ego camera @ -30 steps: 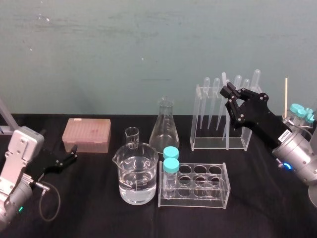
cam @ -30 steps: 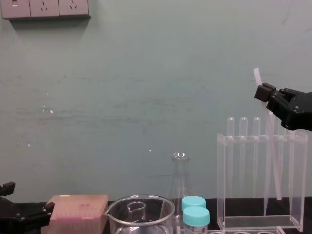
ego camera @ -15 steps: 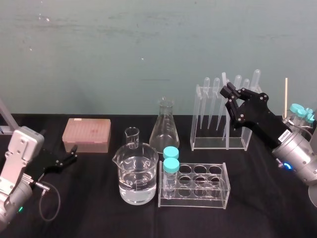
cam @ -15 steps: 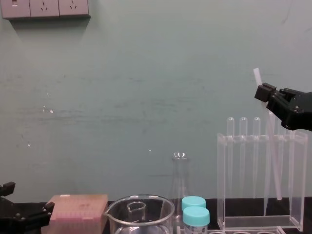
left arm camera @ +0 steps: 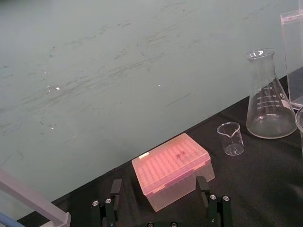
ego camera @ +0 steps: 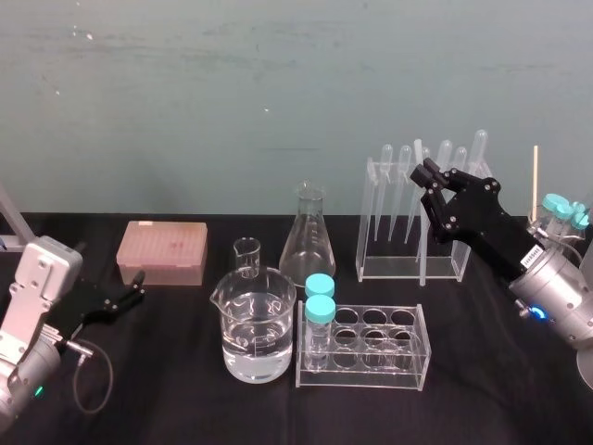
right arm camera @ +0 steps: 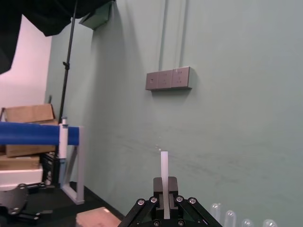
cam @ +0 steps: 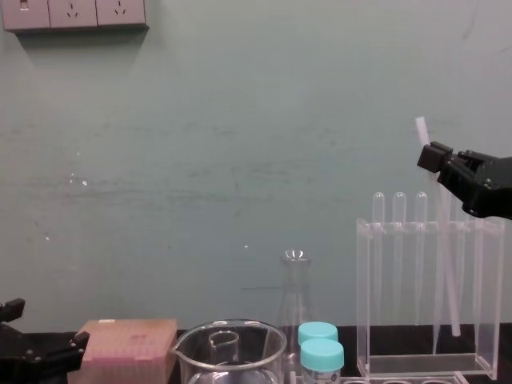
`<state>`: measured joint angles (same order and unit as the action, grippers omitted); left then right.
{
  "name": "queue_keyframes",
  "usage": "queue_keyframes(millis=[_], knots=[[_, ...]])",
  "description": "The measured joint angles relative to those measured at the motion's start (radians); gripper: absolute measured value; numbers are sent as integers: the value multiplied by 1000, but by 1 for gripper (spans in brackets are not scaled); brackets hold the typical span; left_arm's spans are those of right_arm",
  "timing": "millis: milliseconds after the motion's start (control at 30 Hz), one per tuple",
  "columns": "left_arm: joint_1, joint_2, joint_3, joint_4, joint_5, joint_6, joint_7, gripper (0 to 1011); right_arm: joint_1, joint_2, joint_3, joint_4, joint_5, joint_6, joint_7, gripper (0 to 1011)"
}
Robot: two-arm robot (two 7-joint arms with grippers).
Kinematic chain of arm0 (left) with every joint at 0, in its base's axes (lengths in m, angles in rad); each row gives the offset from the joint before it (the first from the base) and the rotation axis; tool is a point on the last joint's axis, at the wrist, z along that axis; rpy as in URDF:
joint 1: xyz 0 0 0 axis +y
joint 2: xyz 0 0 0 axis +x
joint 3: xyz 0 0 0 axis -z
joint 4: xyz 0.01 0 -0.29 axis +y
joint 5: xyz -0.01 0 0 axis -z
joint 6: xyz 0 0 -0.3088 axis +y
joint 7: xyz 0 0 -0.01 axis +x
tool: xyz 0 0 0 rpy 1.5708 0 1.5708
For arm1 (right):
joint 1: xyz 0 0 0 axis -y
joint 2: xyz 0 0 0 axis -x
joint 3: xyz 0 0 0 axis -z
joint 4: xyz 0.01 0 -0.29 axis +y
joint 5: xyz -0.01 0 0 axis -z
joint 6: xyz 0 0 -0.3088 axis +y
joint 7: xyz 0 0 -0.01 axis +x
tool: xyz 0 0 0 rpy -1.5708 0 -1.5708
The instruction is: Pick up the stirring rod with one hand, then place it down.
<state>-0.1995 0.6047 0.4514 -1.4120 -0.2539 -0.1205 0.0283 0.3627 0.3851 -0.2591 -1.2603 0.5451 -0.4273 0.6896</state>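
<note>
Jaws on your right gripper are clamped on the stirring rod near its upper end, with a short stub poking up past the fingers in the right wrist view. Gripping that high keeps the fingers above the rim of the clear rack at the far right of the table, so nothing collides with its walls. The rod slants down in front of the rack and the pipettes, and its lower end looks to hang above the table. I judge that it need not pass through the rack top, whether you lift or set down. Your left gripper is parked at the near left, fingers spread, facing the pink tip box.
</note>
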Motion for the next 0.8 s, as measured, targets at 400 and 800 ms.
queue_keyframes(millis=[400, 800], knots=[[0, 0, 0, 0, 0, 0, 0, 1000, 14, 7, -25, 19, 54, 47, 76, 57], [0, 0, 0, 0, 0, 0, 0, 1000, 22, 20, -54, 39, 59, 88, 77, 57]])
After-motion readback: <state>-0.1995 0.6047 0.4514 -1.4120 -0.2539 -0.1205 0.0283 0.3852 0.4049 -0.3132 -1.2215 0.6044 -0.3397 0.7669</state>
